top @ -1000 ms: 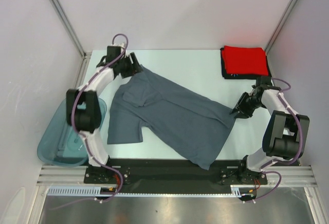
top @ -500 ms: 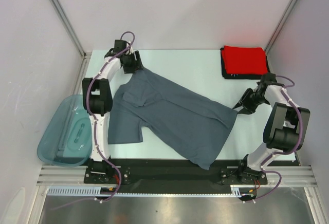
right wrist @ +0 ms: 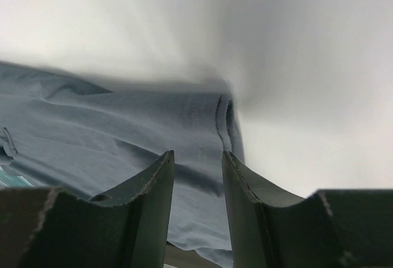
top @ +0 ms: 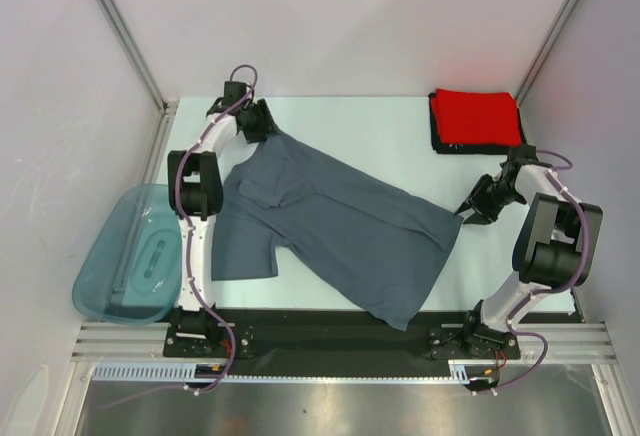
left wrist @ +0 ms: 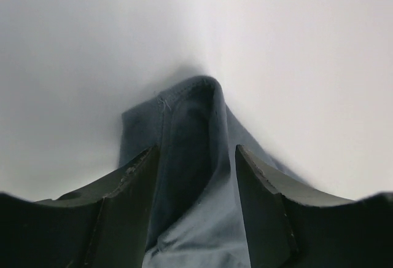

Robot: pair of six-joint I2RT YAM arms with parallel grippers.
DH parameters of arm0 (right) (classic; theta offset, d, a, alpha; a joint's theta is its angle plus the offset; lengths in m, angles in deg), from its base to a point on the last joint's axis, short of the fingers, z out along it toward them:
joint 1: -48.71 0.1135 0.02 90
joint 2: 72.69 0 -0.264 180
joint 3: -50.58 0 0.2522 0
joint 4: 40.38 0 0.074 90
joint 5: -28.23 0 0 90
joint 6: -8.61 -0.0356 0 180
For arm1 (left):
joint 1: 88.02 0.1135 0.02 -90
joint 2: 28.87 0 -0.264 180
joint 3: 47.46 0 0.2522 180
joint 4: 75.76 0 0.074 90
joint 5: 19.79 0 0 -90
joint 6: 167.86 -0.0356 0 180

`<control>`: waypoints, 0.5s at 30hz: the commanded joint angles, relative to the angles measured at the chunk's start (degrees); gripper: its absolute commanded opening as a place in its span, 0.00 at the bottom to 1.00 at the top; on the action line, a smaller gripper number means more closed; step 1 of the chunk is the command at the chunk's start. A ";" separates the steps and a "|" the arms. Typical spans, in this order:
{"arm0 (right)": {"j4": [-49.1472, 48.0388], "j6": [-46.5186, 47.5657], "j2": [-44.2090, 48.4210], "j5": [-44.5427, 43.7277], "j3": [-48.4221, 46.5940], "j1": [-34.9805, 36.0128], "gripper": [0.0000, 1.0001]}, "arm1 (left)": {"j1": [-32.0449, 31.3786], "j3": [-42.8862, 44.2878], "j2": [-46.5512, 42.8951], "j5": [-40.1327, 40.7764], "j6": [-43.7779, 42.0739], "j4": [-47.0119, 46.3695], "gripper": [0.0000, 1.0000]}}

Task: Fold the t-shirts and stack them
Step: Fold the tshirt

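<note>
We saw bare table (top: 380, 136) beyond the blue-grey shirt (top: 340, 221); left gripper (left wrist: 196, 149) straddled its corner, grip unclear; right gripper (right wrist: 198, 153), part open, straddled its hem.

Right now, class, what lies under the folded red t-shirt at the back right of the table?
A folded black t-shirt: only its left and near edges peek out from beneath the red t-shirt. The rest of it, and the table beneath, is covered.
</note>
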 commanded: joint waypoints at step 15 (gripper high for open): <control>-2.05 2.12 -4.68 -3.29 -2.13 0.34 0.48 | 2.91 1.48 1.89 -4.33 11.65 -9.03 0.19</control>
